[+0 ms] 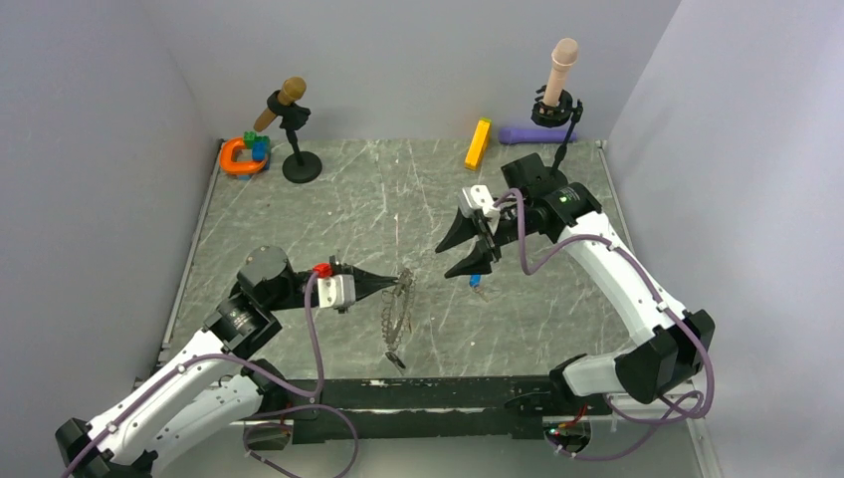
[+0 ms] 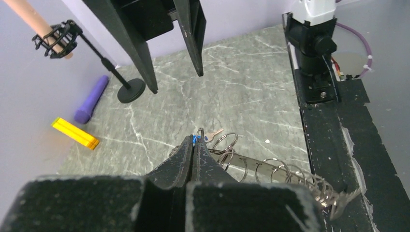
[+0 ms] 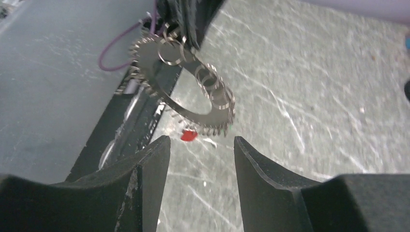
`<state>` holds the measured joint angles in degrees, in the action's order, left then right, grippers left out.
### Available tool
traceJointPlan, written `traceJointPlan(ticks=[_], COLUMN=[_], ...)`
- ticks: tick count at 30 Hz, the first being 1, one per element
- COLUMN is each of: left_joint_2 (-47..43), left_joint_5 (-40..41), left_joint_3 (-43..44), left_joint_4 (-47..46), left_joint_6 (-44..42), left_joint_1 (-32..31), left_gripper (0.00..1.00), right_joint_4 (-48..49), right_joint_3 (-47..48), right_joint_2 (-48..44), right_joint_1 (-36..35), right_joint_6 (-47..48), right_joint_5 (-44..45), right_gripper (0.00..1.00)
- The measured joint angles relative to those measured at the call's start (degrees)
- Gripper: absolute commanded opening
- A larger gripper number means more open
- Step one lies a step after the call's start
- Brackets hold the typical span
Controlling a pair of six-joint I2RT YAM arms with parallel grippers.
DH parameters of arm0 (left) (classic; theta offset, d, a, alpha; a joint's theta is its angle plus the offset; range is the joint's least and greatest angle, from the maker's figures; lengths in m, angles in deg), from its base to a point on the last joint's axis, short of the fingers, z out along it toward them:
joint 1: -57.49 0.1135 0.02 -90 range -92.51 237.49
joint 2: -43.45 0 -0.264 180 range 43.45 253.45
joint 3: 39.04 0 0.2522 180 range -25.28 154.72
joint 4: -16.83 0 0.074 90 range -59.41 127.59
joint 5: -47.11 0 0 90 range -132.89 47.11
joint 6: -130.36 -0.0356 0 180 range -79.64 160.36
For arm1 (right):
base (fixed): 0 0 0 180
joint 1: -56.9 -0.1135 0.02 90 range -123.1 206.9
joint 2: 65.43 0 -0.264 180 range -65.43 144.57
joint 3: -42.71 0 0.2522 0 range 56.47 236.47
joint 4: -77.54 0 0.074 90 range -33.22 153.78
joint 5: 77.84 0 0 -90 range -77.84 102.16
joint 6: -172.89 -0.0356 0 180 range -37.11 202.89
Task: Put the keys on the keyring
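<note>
1. The left claw [image 1: 395, 282] is clenching the rim of the wide, thin grey metal keyring [image 1: 396, 317], its black fingers pressed together.
2. The keyring is hanging tilted above the grey, white-veined stone-look table [image 1: 328, 209], near the middle of the near edge. Small wire loops are fringing its flat band like gear teeth.
3. The right claw [image 3: 200, 159] is hovering released, with nothing between its wedge-shaped black fingers. It is facing the keyring from the right edge's side.
4. A tiny oblong blue-headed key [image 1: 479, 290] is lying flat on the table just below the right claw.
5. A tiny red-headed key [image 3: 188, 136] is lying on the table beneath the keyring.
6. A long yellow plastic block [image 1: 479, 143] is lying at the far edge.
</note>
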<state>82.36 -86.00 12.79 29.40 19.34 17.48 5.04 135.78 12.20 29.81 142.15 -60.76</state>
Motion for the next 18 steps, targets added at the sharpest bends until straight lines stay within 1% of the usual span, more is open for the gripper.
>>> traceJointPlan(ticks=[5, 11, 15, 18], left_joint_2=[0.04, -1.57, -4.02, -5.42], left_joint_5=[5.16, 9.86, 11.13, 11.54], left_joint_3=[-0.44, -0.70, -0.70, -0.76], left_joint_4=[-0.72, 1.75, 4.85, 6.27], left_joint_6=[2.23, 2.71, 1.86, 0.50], left_joint_1=[0.37, 2.21, 3.96, 4.94], left_gripper=[0.00, 0.00, 0.00, 0.00], right_joint_4=[1.36, 6.40, 9.57, 10.36], right_joint_3=[-4.04, -15.06, -23.52, -24.81], right_joint_2=[0.00, -0.02, 0.37, 3.41], right_joint_1=[4.90, 11.56, 13.77, 13.79], right_joint_6=[-1.73, -3.69, 2.34, 6.29], right_joint_5=[6.60, 17.94, 23.65, 25.81], right_gripper=[0.56, 0.59, 0.61, 0.58])
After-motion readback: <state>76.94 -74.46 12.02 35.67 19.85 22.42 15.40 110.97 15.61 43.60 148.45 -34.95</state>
